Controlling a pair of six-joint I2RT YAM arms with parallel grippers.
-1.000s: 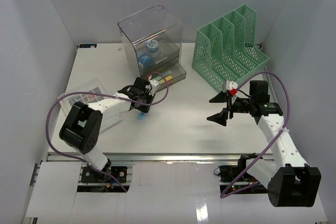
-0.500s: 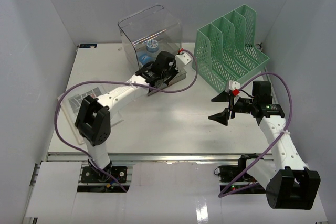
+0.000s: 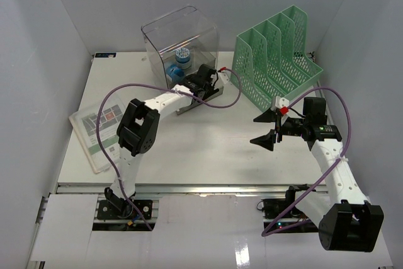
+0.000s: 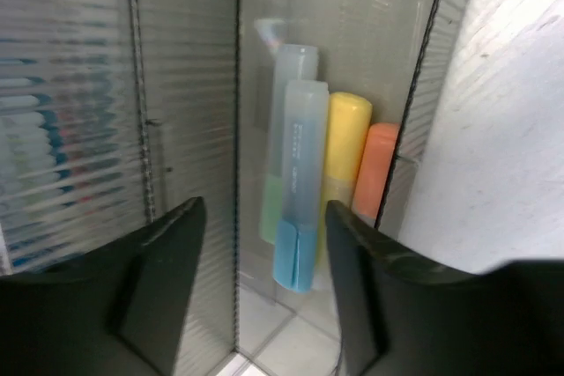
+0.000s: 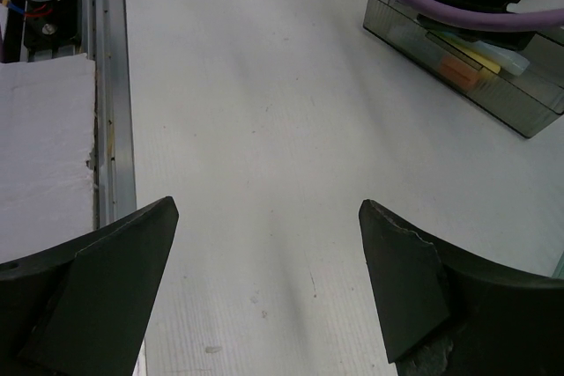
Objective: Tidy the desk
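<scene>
The large flat white desk (image 3: 208,149) is walled in by pale panels, a clear smoky plastic drawer box (image 3: 181,39) set near its far edge. The left arm is stretched forward, the left gripper (image 4: 264,213) parted and empty over blue-capped (image 4: 295,217), yellow (image 4: 342,151) and orange highlighters (image 4: 374,169) in the box's open drawer. The right gripper (image 3: 255,131) is held wide, empty, above the desk's right side.

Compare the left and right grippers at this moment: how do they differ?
The left gripper hangs over the open drawer, where highlighters lie; the right gripper hangs over bare desk. The left arm is stretched far across to the clear box; the right arm is bent, near the green rack. Both grippers are open and hold nothing.
</scene>
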